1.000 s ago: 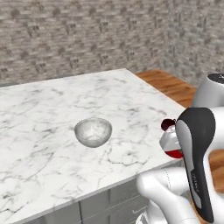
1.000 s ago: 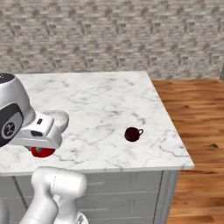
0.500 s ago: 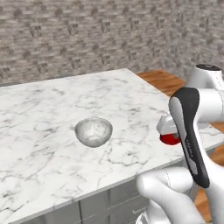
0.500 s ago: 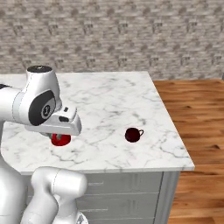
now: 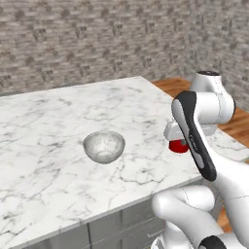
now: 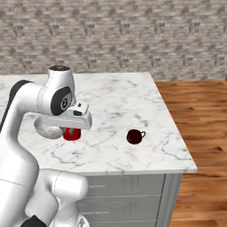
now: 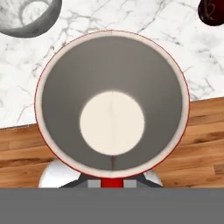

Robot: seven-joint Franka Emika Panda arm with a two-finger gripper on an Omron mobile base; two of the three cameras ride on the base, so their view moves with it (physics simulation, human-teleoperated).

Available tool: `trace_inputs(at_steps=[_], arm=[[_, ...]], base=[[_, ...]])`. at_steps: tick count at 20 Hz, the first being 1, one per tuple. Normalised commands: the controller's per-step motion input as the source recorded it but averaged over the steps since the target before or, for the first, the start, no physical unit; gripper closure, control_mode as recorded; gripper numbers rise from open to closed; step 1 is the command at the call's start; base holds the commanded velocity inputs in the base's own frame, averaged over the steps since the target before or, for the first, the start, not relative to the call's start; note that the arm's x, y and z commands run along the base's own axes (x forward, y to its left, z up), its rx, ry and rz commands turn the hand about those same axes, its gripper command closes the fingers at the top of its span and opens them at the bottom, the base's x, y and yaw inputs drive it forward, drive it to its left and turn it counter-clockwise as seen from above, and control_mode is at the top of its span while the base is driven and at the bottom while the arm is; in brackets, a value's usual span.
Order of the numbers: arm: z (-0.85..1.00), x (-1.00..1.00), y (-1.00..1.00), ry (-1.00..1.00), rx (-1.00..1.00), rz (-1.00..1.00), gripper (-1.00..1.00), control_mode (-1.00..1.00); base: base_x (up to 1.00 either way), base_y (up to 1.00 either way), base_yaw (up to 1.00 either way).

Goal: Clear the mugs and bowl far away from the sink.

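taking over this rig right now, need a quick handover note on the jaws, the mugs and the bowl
Gripper: jaws shut on the bright red mug, carried over the marble counter; the hand view looks straight down into the mug.
Bowl: on the counter beside the carried mug.
Dark maroon mug: standing on the counter nearer the end by the wood floor.
Done: maroon mug and bowl are set down on this counter.
Left: set the red mug down here and release it.
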Motion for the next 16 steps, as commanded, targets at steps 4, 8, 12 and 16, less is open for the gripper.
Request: trace_inputs(at_steps=[4, 8, 12, 16], arm=[[-0.34, 0.48, -0.20, 0.07, 0.01, 0.02, 1.00, -1.00], [-0.41, 0.42, -0.26, 0.07, 0.02, 0.04, 1.00, -1.00], [-0.32, 0.26, -0.18, 0.01, 0.01, 0.08, 1.00, -1.00], [-0.37, 0.30, -0.11, 0.00, 0.00, 0.09, 1.00, -1.00]], base=[[0.00, 0.00, 0.00], [0.00, 0.00, 0.00], [0.00, 0.00, 0.00], [0.00, 0.00, 0.00]])
